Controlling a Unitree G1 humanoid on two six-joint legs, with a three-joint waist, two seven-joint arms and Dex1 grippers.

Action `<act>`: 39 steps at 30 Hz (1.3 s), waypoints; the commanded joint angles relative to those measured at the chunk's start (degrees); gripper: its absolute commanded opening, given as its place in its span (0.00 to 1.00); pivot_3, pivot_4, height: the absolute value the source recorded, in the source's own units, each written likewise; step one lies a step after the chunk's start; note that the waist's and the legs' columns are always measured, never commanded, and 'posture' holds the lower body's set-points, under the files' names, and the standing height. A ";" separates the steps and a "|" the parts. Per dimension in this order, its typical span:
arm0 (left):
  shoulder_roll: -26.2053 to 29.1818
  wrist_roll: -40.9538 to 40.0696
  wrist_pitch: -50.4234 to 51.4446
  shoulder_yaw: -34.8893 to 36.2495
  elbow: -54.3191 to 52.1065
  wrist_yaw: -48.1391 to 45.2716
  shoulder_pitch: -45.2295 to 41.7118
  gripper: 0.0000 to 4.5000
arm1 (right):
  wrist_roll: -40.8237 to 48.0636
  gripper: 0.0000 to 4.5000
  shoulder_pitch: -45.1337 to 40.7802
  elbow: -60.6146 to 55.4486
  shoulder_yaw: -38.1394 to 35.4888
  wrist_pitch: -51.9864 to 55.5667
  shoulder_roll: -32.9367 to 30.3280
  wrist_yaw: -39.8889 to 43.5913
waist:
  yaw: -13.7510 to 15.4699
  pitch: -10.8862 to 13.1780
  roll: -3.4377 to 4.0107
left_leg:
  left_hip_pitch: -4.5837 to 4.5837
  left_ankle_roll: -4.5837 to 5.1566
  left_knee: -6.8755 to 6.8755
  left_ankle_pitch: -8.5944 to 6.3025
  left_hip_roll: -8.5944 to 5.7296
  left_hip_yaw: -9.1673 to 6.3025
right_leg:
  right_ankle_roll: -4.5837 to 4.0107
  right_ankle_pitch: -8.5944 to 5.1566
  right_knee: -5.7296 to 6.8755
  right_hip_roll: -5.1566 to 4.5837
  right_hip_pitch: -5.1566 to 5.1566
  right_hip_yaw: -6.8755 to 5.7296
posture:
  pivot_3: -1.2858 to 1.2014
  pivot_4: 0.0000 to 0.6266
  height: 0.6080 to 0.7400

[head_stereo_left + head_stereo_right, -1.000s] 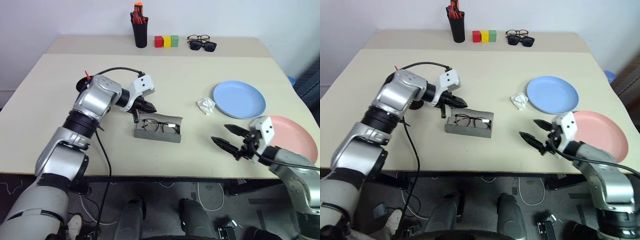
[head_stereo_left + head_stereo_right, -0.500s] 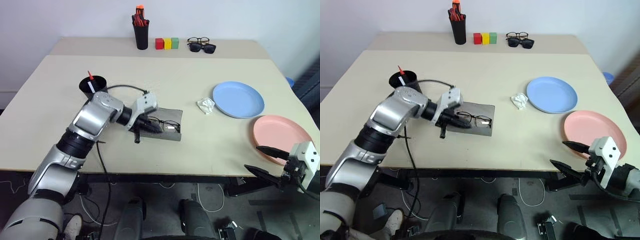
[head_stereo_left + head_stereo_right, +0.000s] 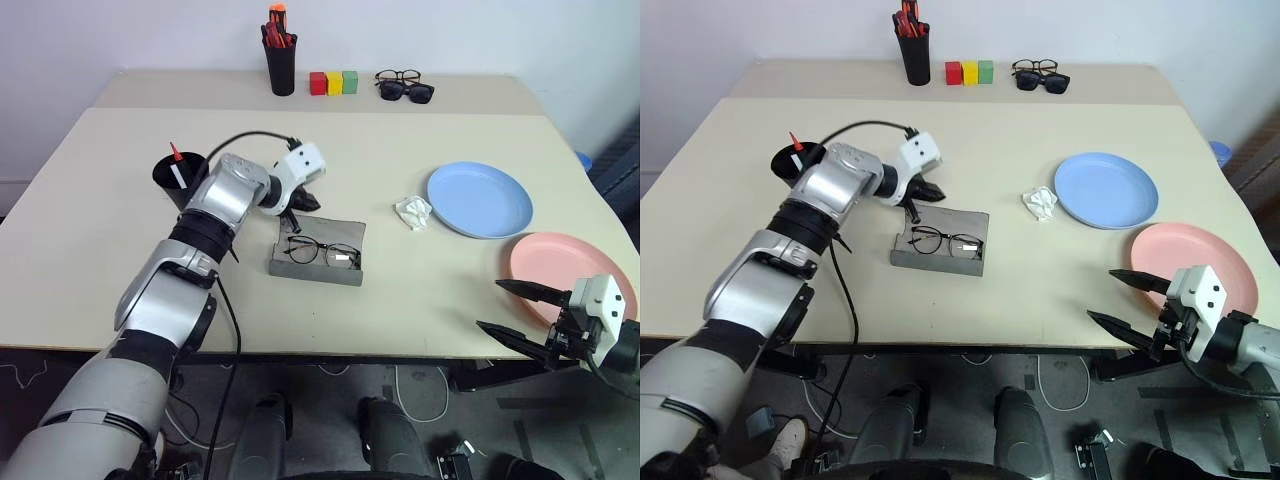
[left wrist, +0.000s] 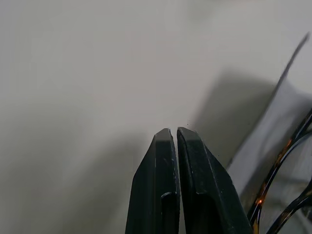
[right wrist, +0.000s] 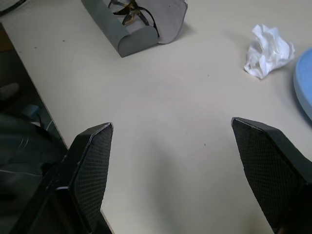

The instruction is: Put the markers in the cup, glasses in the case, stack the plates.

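Head views: the left gripper (image 3: 303, 203) hangs over the table (image 3: 90, 230), fingers pressed together with nothing between them, just beside the far left corner of the case (image 3: 318, 262). The case lies open near the middle of the table, toward its near edge, with the glasses (image 3: 322, 251) inside it. The cup (image 3: 181, 174) stands left of the case, nearer the left edge, with the red and the white markers (image 3: 176, 166) upright in it. The blue plate (image 3: 478, 199) sits toward the right edge; the pink plate (image 3: 566, 276) lies apart from it, close to the near right corner. A crumpled tissue (image 3: 411, 211) lies just left of the blue plate. The right gripper (image 3: 514, 312) hovers just inside the near edge beside the pink plate, fingers spread wide and empty.

Left wrist view: the two fingers (image 4: 163, 195) meet tip to tip over bare table, the case flap and a glasses rim beside them.

Right wrist view: the fingers (image 5: 92, 165) stand far apart, holding nothing, over the table's near edge; beyond them lie the case, the tissue and a sliver of blue plate.
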 commanded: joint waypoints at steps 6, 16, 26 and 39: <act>9.19 -6.19 14.47 1.03 -22.50 -17.68 5.41 0.03 | 0.10 0.88 -0.06 1.58 0.18 -3.14 0.61 0.24 | -0.25 0.00 0.04 | 0.05 -0.01 0.01 0.01 0.01 -0.01 | -0.23 -0.06 0.09 0.01 0.00 0.01 | 0.52 0.24 1.00; 15.50 -10.44 27.91 -2.58 -44.52 -18.79 17.56 0.03 | 0.87 0.88 -1.30 0.28 1.36 1.37 0.52 -4.15 | 0.05 -0.03 0.08 | 0.23 -0.01 0.12 0.02 0.02 -0.03 | -0.31 -0.03 0.13 0.00 0.23 0.01 | 0.52 0.24 1.00; 9.85 -21.17 20.29 12.62 -53.27 -11.09 20.66 0.03 | 0.67 0.88 -6.15 0.05 -1.45 10.68 1.49 -17.97 | 0.01 -0.04 0.09 | 0.30 -0.01 0.12 0.02 0.04 -0.02 | -0.39 0.02 0.13 -0.01 0.24 0.02 | 0.52 0.24 1.00; 4.96 -18.53 7.47 6.25 -49.60 -8.56 21.11 0.84 | -5.93 0.88 -10.18 7.87 2.43 13.73 1.97 -25.83 | -0.08 -0.05 0.12 | 0.50 0.00 0.19 0.03 0.03 0.01 | -0.40 0.03 0.10 0.00 0.48 0.03 | 0.52 0.24 1.00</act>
